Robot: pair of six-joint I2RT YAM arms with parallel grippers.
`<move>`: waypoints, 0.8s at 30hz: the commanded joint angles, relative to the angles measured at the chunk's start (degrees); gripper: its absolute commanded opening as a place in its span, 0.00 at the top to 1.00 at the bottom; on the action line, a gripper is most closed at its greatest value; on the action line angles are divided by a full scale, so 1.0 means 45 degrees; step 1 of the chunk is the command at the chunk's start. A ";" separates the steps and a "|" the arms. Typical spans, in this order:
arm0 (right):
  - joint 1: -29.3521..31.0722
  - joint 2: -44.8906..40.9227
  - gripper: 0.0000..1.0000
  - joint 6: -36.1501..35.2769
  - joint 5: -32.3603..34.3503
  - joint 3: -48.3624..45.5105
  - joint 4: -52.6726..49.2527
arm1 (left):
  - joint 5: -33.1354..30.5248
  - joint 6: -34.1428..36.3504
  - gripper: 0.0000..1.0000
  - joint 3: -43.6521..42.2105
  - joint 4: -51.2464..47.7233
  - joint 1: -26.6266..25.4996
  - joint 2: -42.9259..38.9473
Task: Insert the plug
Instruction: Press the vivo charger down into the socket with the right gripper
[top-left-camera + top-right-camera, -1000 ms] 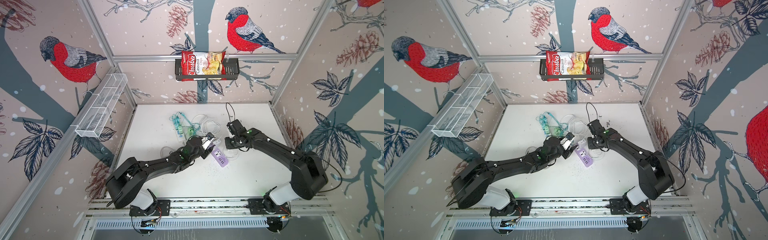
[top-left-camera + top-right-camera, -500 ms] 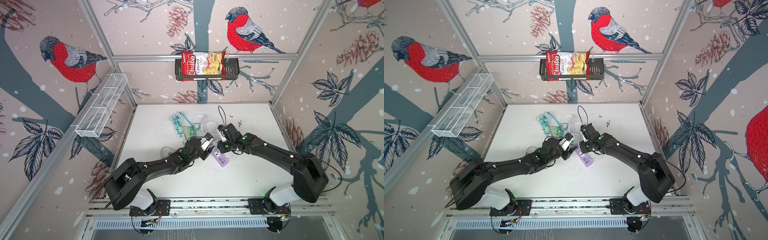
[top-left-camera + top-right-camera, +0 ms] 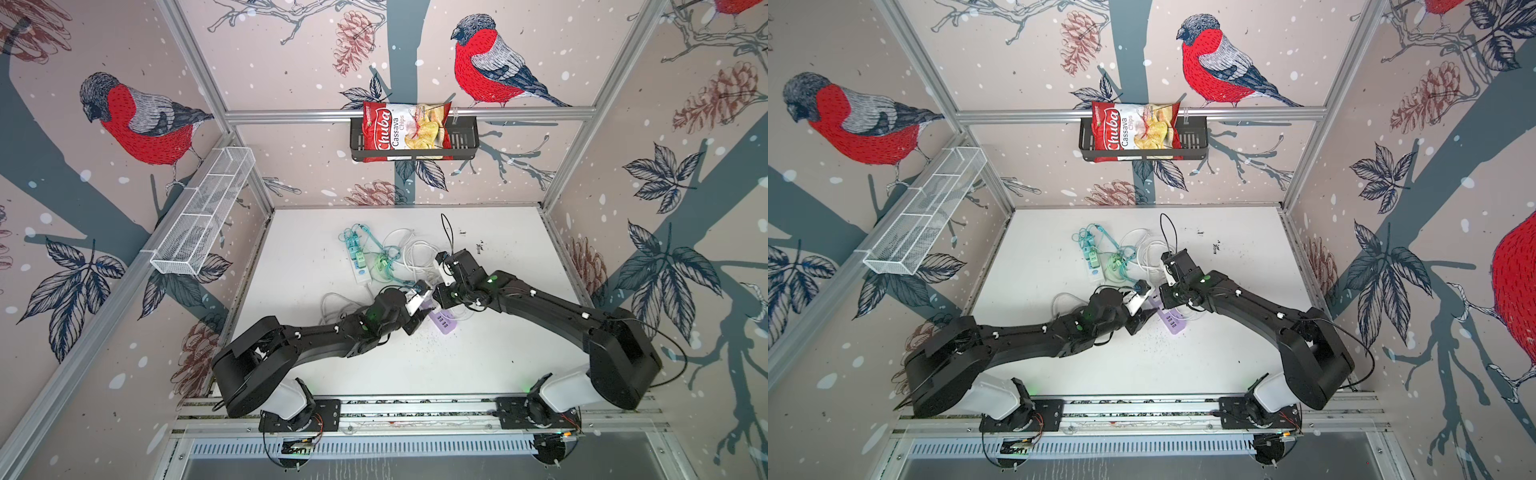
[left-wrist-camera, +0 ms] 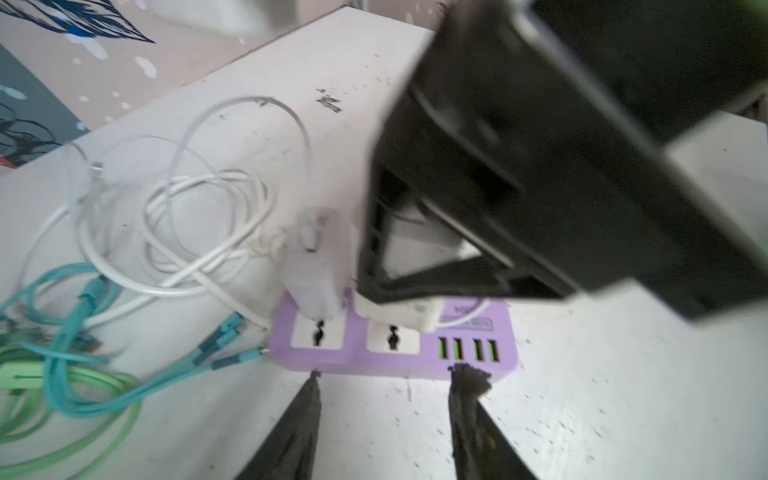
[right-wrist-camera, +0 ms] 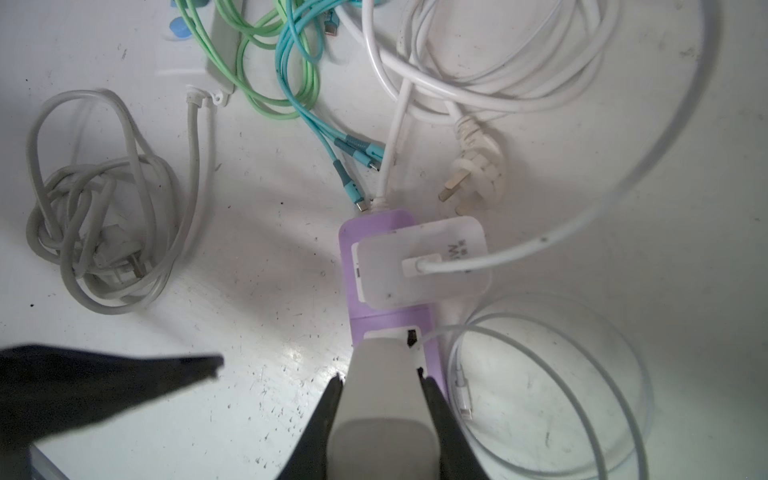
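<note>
The right gripper [image 5: 380,378] is clamped tight on a chunky white plug block [image 5: 382,415], holding it down over the middle socket of a lilac plastic power strip [image 5: 390,316]. Whether the pins are seated cannot be told. The strip lies near the middle of the white table [image 3: 478,365]. A flat white charger [image 5: 386,270] sits in its neighbouring socket. The left gripper [image 4: 390,374] stands about half open and empty, its tips at the strip's long side.
</note>
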 commanded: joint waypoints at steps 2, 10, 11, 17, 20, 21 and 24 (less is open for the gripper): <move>0.0051 -0.0022 1.00 0.0012 -0.0689 -0.0305 0.0920 | -0.0193 -0.0957 0.50 -0.0603 0.1671 -0.0070 -0.0213; -0.0022 0.0724 1.00 0.0054 -0.0469 -0.0310 0.1067 | -0.0680 -0.1033 0.51 -0.0546 0.1283 -0.0134 -0.0584; -0.0059 0.0851 1.00 0.0064 -0.0374 -0.0265 0.0999 | -0.0690 -0.1003 0.51 -0.0535 0.1278 -0.0153 -0.0616; -0.0597 0.0863 1.00 -0.0004 0.0293 -0.0180 0.0202 | -0.0709 -0.0846 0.51 -0.0579 0.1212 -0.0149 -0.0685; -0.0845 0.0585 1.00 -0.0020 0.0178 -0.0178 0.0093 | -0.0731 -0.0808 0.51 -0.0604 0.1260 -0.0148 -0.0607; -0.0853 0.0607 1.00 -0.0029 0.0162 -0.0135 0.0048 | -0.0700 -0.0807 0.51 -0.0604 0.1302 -0.0151 -0.0563; -0.0823 0.0629 1.00 0.0032 0.0529 -0.0074 -0.0143 | -0.0667 -0.0759 0.51 -0.0547 0.1317 -0.0144 -0.0471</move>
